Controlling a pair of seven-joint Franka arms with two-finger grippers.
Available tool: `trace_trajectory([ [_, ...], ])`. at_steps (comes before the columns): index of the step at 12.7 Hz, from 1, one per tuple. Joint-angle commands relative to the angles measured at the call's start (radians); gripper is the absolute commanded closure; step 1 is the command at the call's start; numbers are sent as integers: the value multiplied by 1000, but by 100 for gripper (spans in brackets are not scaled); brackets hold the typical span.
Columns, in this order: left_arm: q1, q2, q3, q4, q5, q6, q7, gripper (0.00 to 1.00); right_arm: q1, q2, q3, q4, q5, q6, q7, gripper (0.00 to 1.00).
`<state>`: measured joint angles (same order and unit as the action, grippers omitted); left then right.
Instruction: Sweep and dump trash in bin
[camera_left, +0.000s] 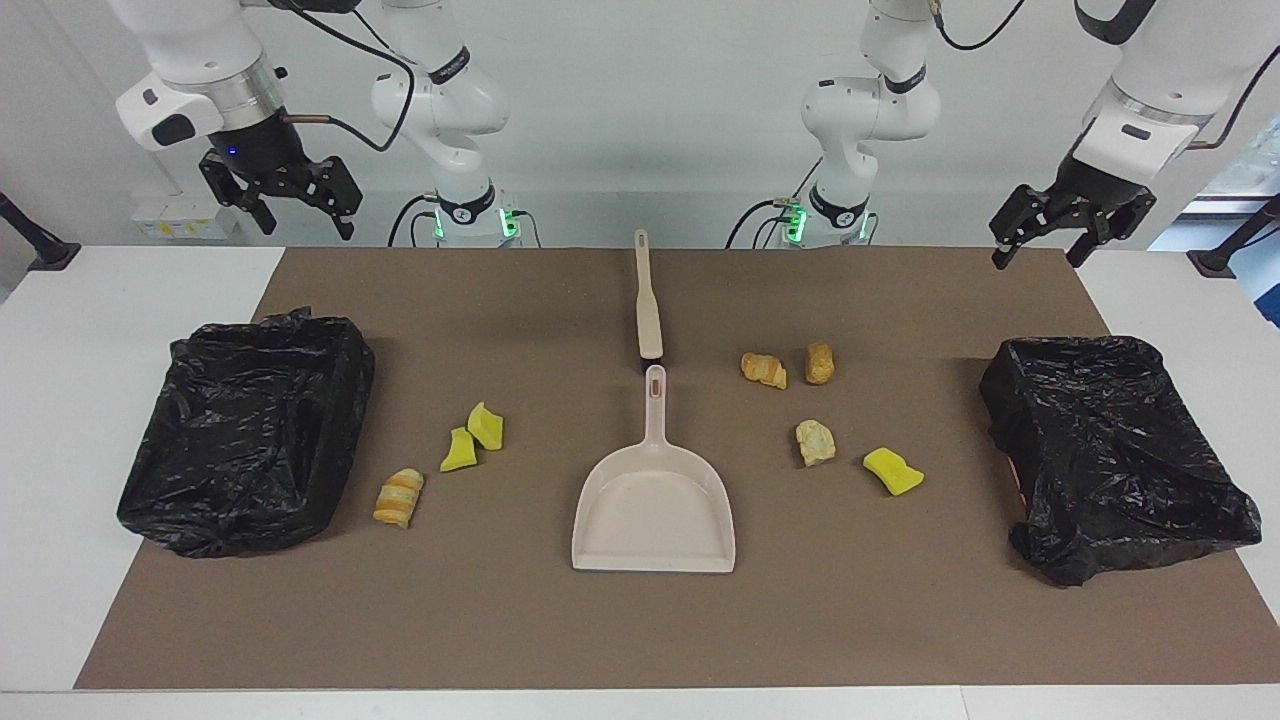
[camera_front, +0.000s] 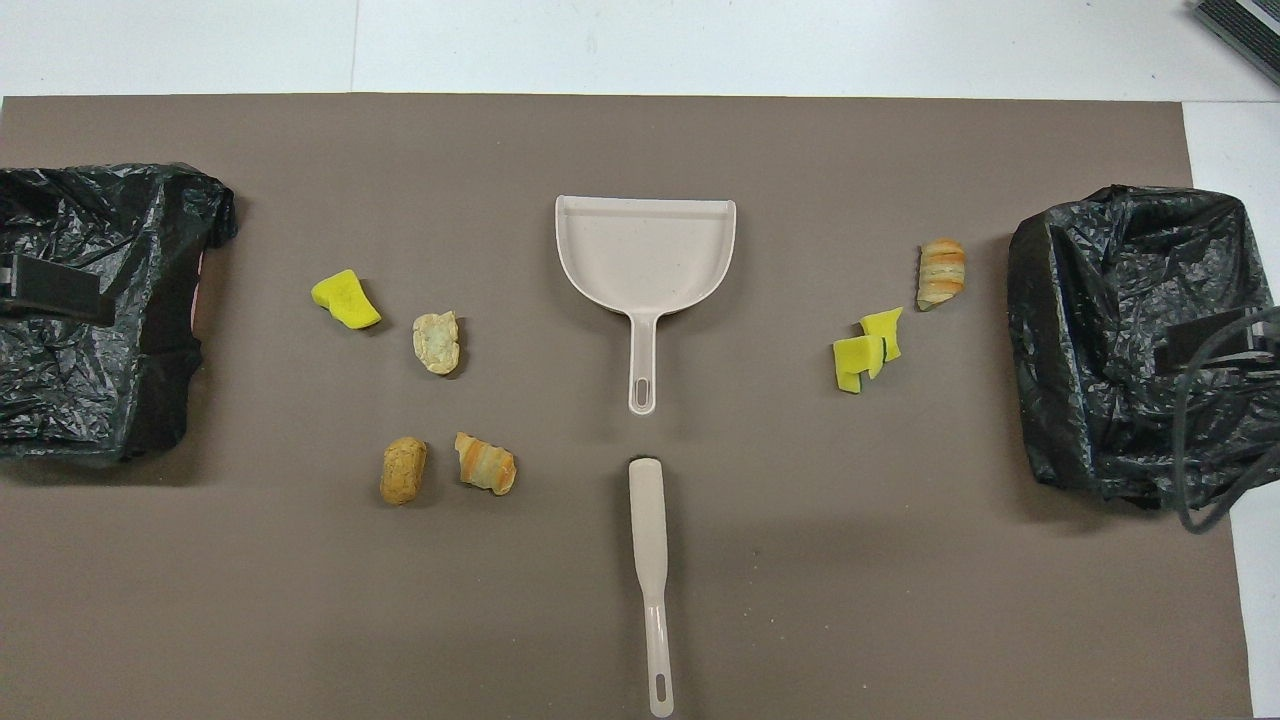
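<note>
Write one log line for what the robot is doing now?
stage: not started | left pincer: open, raised, waiting | right pincer: open, raised | dustpan, brush: untouched | trash: on mat

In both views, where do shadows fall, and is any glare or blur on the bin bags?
Facing view: the dustpan and brush cast only faint, soft shadows on the brown mat; the black bin bags carry small glossy highlights; everything is sharp. Overhead view: darker shadow lies beside each bag, on its side nearer the robots; a dark cable at the edge looks blurred.

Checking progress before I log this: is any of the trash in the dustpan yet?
No, the beige dustpan is bare inside; the sponge pieces and bread bits lie on the brown mat.
</note>
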<state>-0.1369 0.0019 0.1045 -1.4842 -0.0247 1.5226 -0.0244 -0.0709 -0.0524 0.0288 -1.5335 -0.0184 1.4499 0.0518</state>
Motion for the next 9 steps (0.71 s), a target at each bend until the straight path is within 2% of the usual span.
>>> trace_trajectory([
  [1,8,-2,-3,15,-9,-21,9,0,0,-27,2,-27,15,-6,3,0],
  [9,-6,-2,-12,13,-9,-21,11,0,-3,-29,14,-30,3,-19,-10,0],
])
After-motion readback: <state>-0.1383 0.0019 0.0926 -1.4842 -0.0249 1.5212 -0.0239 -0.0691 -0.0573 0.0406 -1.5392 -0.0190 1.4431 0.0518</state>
